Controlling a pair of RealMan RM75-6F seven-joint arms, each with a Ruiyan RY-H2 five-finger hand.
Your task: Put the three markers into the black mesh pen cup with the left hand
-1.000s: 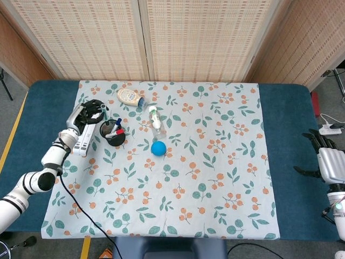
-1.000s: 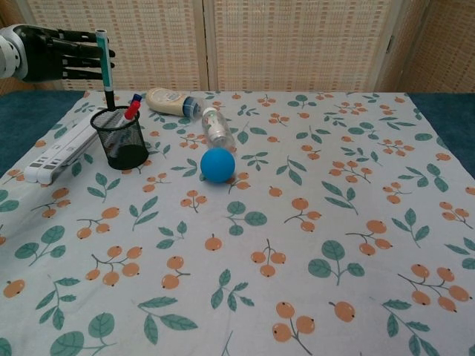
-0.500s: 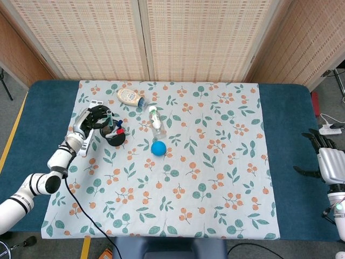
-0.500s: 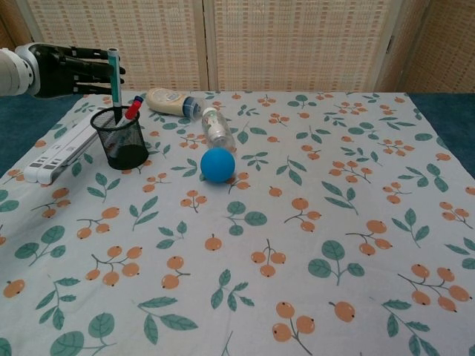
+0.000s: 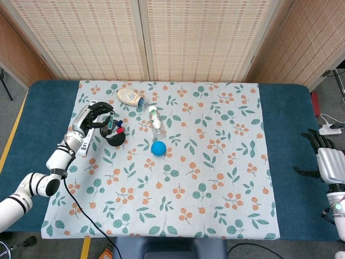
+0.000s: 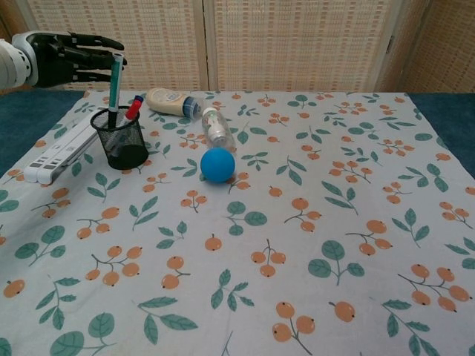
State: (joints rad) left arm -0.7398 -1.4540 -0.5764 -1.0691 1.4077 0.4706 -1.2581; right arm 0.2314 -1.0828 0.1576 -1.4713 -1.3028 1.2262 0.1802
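The black mesh pen cup (image 6: 120, 139) (image 5: 114, 135) stands at the table's far left on the floral cloth. A green marker (image 6: 113, 83) (image 5: 110, 121) is held upright in it, beside a red-capped marker (image 6: 132, 109) and a blue one (image 5: 118, 123). My left hand (image 6: 70, 55) (image 5: 97, 115) hovers just above and left of the cup, fingers fanned out, their tips still holding the green marker's top. My right hand (image 5: 326, 160) hovers off the cloth at the far right, fingers apart and holding nothing.
A white power strip (image 6: 56, 154) lies left of the cup. A mayonnaise bottle (image 6: 169, 101) and a clear bottle (image 6: 215, 127) lie on their sides behind a blue ball (image 6: 217, 165). The floral cloth (image 6: 312, 245) covers the table.
The left hand carried the green marker over the cup and lowered it in. Its fingers still hold the marker, whose lower end is in the cup. The right hand stayed still.
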